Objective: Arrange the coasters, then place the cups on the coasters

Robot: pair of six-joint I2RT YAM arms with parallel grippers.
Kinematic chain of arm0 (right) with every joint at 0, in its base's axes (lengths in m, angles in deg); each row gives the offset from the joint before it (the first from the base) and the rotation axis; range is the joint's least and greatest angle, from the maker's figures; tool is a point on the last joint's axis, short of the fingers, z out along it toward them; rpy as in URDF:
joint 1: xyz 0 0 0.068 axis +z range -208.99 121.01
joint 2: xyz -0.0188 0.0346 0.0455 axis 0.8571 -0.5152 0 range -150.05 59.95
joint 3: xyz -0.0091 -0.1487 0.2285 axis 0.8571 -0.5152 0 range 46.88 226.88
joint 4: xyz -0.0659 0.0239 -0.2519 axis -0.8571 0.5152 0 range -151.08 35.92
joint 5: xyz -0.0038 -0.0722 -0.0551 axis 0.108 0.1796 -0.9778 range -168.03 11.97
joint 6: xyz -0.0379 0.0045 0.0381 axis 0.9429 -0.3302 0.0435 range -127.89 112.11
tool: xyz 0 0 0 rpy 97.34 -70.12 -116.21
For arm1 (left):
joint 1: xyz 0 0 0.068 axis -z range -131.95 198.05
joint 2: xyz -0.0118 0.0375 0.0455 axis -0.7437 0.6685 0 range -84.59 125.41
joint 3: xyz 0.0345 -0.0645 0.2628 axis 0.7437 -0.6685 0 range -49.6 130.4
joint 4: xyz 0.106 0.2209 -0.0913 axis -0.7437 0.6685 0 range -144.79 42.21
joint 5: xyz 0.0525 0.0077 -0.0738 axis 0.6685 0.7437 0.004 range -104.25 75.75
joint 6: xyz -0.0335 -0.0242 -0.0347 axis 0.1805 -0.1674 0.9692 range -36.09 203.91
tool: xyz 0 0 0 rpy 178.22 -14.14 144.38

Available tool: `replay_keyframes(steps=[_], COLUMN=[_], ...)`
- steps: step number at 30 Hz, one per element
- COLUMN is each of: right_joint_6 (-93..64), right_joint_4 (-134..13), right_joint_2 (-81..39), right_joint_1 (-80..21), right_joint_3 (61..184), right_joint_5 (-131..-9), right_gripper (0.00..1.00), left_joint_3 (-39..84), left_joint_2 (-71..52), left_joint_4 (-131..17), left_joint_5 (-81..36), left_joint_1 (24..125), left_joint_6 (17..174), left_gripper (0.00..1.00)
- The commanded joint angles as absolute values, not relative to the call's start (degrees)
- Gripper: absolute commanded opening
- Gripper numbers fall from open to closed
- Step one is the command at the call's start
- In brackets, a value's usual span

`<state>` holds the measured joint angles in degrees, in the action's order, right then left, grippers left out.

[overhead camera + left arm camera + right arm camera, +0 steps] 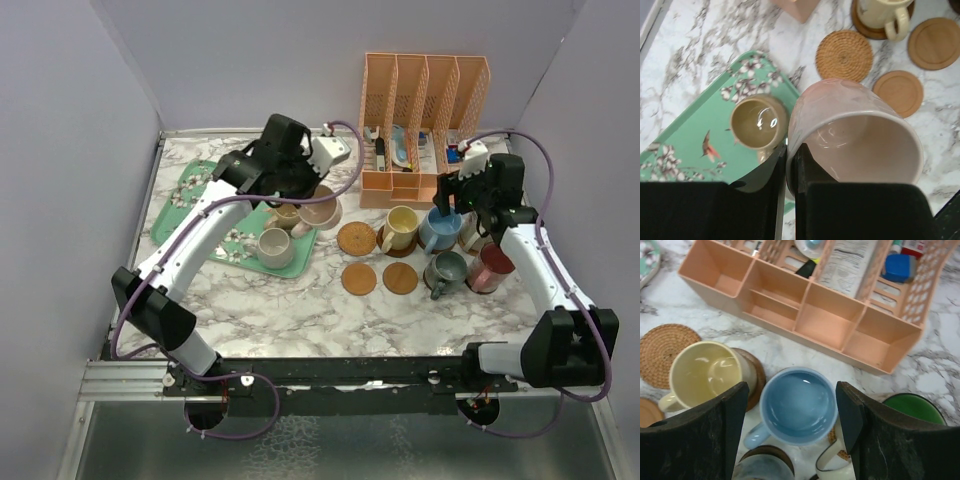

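My left gripper [788, 165] is shut on the wall of a pink cup [860, 135], one finger inside the rim and one outside. The cup hangs tilted over the right edge of the mint tray [190, 215]. A tan cup [757, 122] and a cream cup [275, 248] stand on that tray. My right gripper [791, 395] is open, its fingers on either side of the light blue cup [797, 407] without touching it. The yellow cup [707, 375] stands on a dark coaster [754, 377]. A woven coaster [356, 239] and two smooth coasters [359, 278] [400, 278] lie bare.
A peach desk organizer [425, 120] stands at the back, just behind the cups. A grey-teal cup [445, 270], a maroon cup [490, 268] and a green cup [912, 407] crowd around the right gripper. Walls close in the left, back and right sides.
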<state>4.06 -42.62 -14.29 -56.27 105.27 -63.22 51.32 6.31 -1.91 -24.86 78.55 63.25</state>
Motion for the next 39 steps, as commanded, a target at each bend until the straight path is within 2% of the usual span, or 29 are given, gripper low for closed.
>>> replay_keyframes(steps=[1,9,18,32,39], right_joint_6=[2.5,2.6,2.3,2.1,2.0], right_joint_4=[-45.5,-46.4,-46.5,-46.4,-46.3], right_joint_2=[-12.3,-11.9,-11.1,-10.5,-10.8], right_joint_1=[-60.2,-64.0,-65.4,-65.6,-65.6], right_joint_3=[104.3,103.2,102.9,102.9,102.9], right_joint_5=[-63.6,-61.3,-59.3,-58.4,-57.8], right_gripper=[0.72,0.71,0.72,0.72,0.72], left_joint_3=[49.3,48.4,53.6,63.3,65.2], left_joint_2=[6.4,12.1,22.0,33.8,36.5], left_joint_4=[-11.4,-16.0,-18.2,-15.6,-14.9], left_joint_5=[-22.5,-21.6,-10.2,-3.1,-4.1], left_joint_1=[85.4,96.9,106.3,108.3,108.4], left_joint_6=[73.7,82.6,93.8,102.2,102.0], left_gripper=[0.0,0.0,0.0,0.0,0.0])
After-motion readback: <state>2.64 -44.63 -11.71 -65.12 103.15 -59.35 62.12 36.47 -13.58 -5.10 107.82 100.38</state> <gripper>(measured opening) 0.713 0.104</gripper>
